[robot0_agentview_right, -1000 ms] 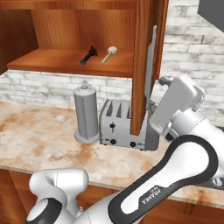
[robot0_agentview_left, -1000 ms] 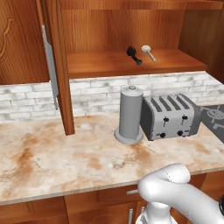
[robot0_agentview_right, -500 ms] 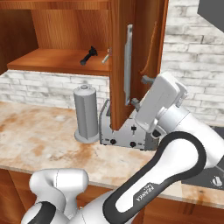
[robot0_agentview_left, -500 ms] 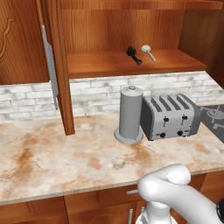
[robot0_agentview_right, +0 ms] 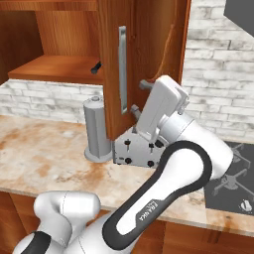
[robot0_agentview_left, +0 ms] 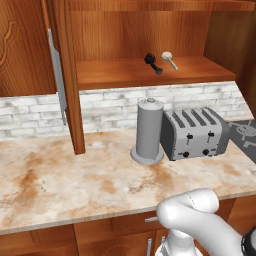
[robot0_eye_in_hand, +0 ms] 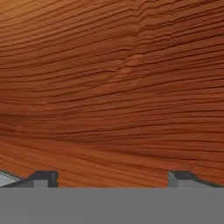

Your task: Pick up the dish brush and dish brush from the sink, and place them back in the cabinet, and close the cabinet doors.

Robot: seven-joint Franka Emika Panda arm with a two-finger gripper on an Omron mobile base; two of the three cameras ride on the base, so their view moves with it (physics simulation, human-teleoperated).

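Both dish brushes, the black dish brush point(robot0_agentview_left: 152, 62) and the cream-headed dish brush point(robot0_agentview_left: 169, 59), lie on the cabinet shelf point(robot0_agentview_left: 130, 75). The tool point(robot0_agentview_right: 139, 96) is open, fingers spread against the right cabinet door point(robot0_agentview_right: 144, 54), apparently touching it. A toaster point(robot0_agentview_left: 195, 132) stands on the tabletop point(robot0_agentview_left: 65, 175)

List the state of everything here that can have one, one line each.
Black brush: lying on the cabinet shelf.
Cream brush: lying on the shelf, beside the black one.
Left cabinet door: open, swung out over the counter.
Right cabinet door: partly swung shut, in front of the shelf.
End effector: open, empty, against the right door's face.
Toaster: upright, slots empty.
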